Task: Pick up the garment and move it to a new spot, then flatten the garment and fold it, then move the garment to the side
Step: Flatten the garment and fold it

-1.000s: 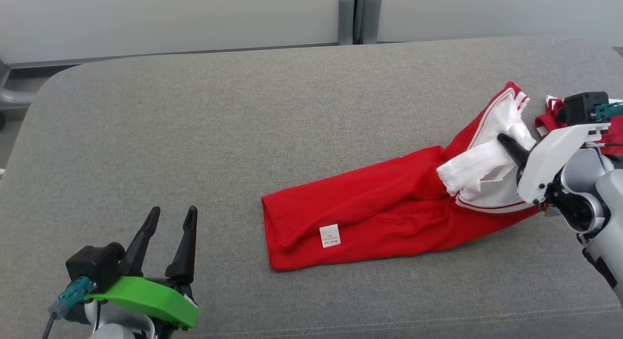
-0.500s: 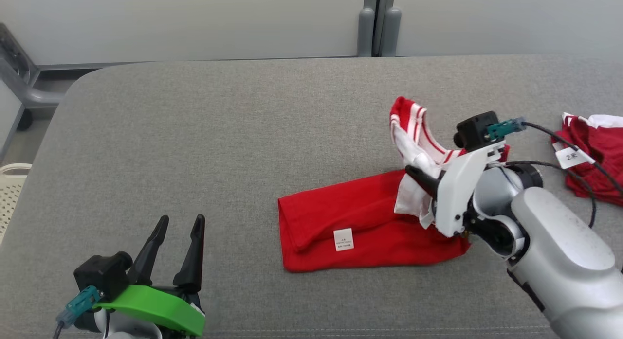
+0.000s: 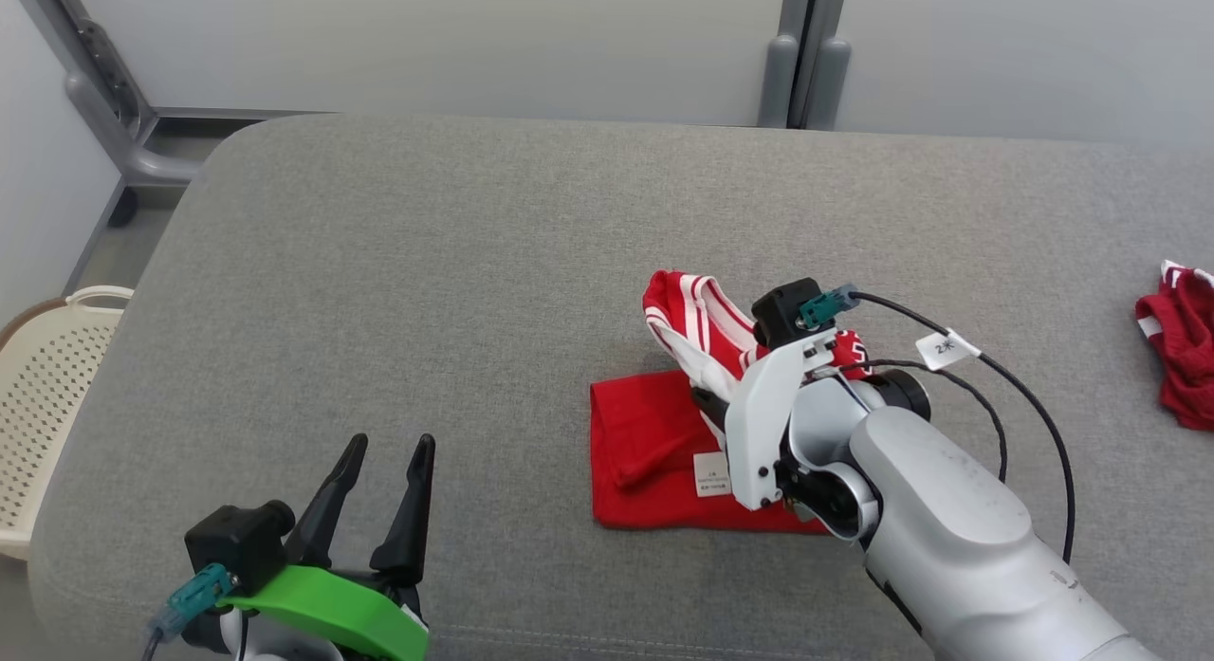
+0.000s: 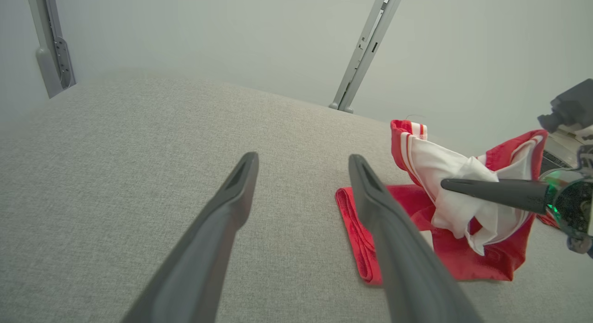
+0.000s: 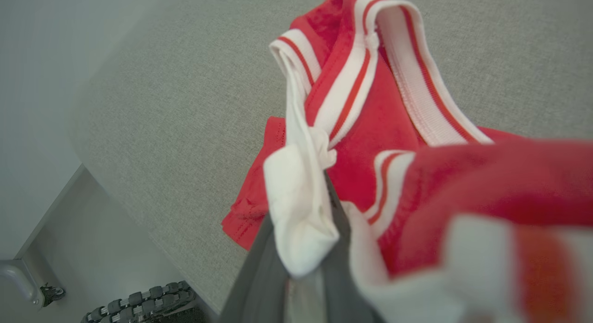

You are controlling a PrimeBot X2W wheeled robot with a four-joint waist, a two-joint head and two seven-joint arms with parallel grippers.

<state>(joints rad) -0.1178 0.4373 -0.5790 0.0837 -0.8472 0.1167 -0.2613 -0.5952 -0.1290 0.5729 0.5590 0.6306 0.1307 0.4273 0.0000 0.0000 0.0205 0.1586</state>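
Note:
The garment is red with white, red-striped trim and a white inner part; it lies on the grey padded table, right of centre. My right gripper is shut on the garment's white-trimmed end and holds that end raised and folded back over the red body, which rests flat on the table. In the left wrist view the garment hangs from the right gripper's finger. In the right wrist view the garment's cloth drapes over the fingers. My left gripper stands open near the front left, apart from the garment.
Another red and white garment lies at the table's far right edge. A cream perforated basket stands on the floor left of the table. Black cables with a white tag run from my right wrist. Grey posts stand behind.
The camera has swung so the whole scene sits differently. My right gripper has carried the garment's trimmed end leftward over the red body, shortening the flat part. The left gripper stays open.

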